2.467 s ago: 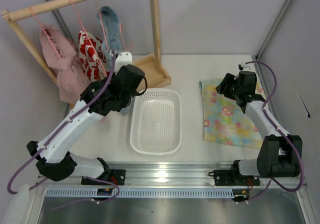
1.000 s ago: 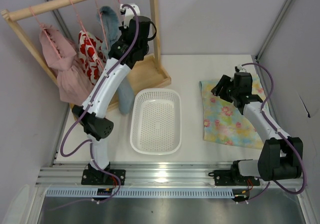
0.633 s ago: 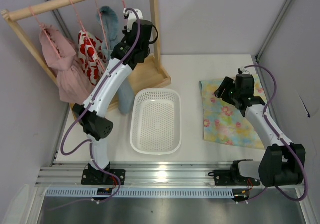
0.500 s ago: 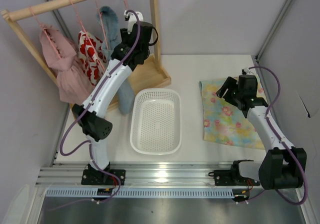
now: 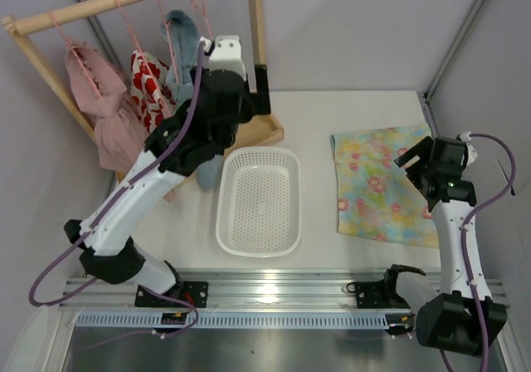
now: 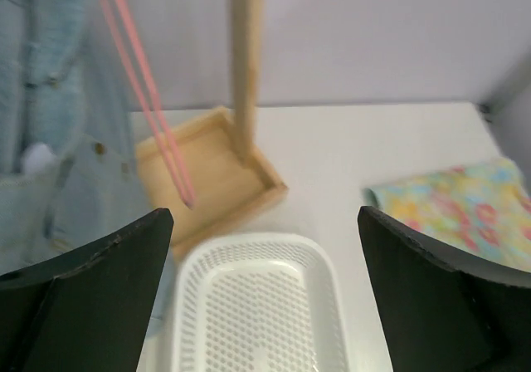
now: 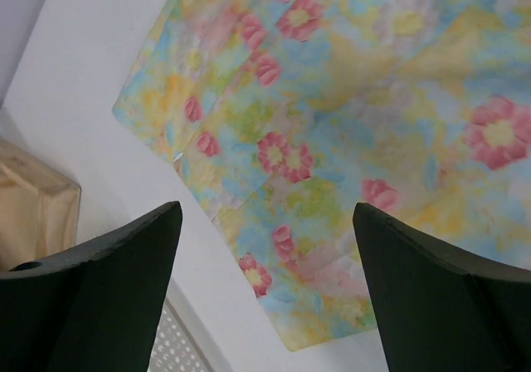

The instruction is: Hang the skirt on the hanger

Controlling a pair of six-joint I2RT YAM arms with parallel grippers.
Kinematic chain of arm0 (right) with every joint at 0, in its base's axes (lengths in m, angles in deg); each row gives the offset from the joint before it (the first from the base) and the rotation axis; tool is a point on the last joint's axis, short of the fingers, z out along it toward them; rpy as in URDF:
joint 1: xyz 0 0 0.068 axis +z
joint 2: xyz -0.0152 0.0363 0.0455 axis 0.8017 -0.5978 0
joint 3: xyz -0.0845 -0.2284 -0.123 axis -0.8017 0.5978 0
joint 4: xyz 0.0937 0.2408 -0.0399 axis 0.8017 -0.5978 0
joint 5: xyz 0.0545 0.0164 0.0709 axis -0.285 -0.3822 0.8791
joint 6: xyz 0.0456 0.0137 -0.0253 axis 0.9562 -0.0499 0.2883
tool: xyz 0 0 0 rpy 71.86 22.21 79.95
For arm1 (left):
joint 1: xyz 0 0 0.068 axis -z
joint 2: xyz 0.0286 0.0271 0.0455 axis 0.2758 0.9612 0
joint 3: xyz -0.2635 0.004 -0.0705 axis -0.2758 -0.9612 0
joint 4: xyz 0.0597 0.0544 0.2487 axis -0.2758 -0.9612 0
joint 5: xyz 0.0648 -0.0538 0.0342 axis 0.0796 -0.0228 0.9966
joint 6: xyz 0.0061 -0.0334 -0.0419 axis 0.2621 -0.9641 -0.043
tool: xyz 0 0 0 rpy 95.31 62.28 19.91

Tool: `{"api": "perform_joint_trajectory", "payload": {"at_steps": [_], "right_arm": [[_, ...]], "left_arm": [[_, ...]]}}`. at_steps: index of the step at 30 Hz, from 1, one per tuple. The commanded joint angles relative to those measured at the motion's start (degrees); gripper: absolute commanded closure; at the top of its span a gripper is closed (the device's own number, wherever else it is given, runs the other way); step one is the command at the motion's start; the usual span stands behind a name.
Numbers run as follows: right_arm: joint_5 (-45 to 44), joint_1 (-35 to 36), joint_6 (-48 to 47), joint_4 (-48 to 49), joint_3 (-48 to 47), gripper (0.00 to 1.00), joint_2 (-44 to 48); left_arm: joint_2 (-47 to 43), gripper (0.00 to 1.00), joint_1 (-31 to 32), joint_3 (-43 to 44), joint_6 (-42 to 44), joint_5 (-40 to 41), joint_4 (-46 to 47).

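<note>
Left jaws are spread wide with nothing between them, and the right jaws are the same, so right now I'm holding zip.

Left side: just past the left jaws hangs the pink wire hanger (image 6: 143,90). It's bare and dangles between the blue denim garment (image 6: 50,98) and the rack's wooden post (image 6: 245,56). The white basket (image 6: 257,241) sits on the table (image 6: 373,156) below.

Right side: the right jaws hover over the flowery skirt (image 7: 332,139). It lies flat on the right part of the table, well apart from the hanger, and isn't touching me as far as I can tell.

My read is that I'm at the grab stage, with nothing on the hanger yet. For a clean grab, I reckon the left jaws should close across the hanger's two strands where they run side by side. They should also stay off the denim so it doesn't get dragged along. The wire's thin and probably slippery, so I'd squeeze it square on.

For the skirt, I'd go for the corner nearest the basket and pinch a proper fold of cloth. A shallow nip on flat fabric will likely just slide off.
</note>
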Motion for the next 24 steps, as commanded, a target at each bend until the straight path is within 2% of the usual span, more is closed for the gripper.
{"api": "perform_joint_trajectory", "payload": {"at_steps": [1, 5, 8, 9, 10, 13, 14, 17, 21, 24], "right_arm": [[-5.39, -4.31, 6.26, -8.5, -1.79, 0.08, 2.42], [-8.11, -9.85, 11.88, -12.12, 2.33, 0.08, 5.06], [-10.23, -13.98, 17.16, -16.08, 4.36, 0.06, 5.77], [-10.32, -14.95, 18.3, -17.57, 5.49, 0.06, 5.86], [-11.01, -16.7, 20.31, -18.02, 6.11, 0.06, 6.29], [-12.6, -19.17, 22.53, -19.25, 7.35, 0.07, 7.0], [-12.95, -20.75, 22.35, -19.34, 7.35, 0.07, 7.09], [-16.1, -22.95, 22.18, -19.69, 7.7, 0.07, 8.22], [-18.66, -25.59, 18.85, -18.12, 9.37, 0.07, 9.29], [-16.31, -28.31, 14.46, -13.3, 12.53, 0.09, 10.25]], "left_arm": [[-3.08, 0.01, 5.75, -5.5, -3.22, -3.77, 2.74], [-7.65, 0.01, 9.45, -19.52, -8.85, -12.22, 11.44], [-8.97, 0.01, 10.5, -25.53, -11.14, -21.53, 16.98], [-8.8, 0.01, 10.94, -27.55, -10.88, -24.25, 18.12], [-8.36, 0.01, 10.95, -28.53, -10.36, -30.37, 20.66], [-7.49, 0.01, 11.47, -34.15, -8.25, -39.54, 25.06], [-7.31, 0.01, 11.73, -35.29, -7.2, -45.49, 27.51], [-7.48, 0.01, 12.44, -42.05, -4.83, -53.08, 31.91], [-9.15, 0.02, 14.02, -49.18, 0.36, -57.41, 38.41], [-8.54, 0.02, 15.51, -51.47, 3.09, -57.85, 39.05]]}}
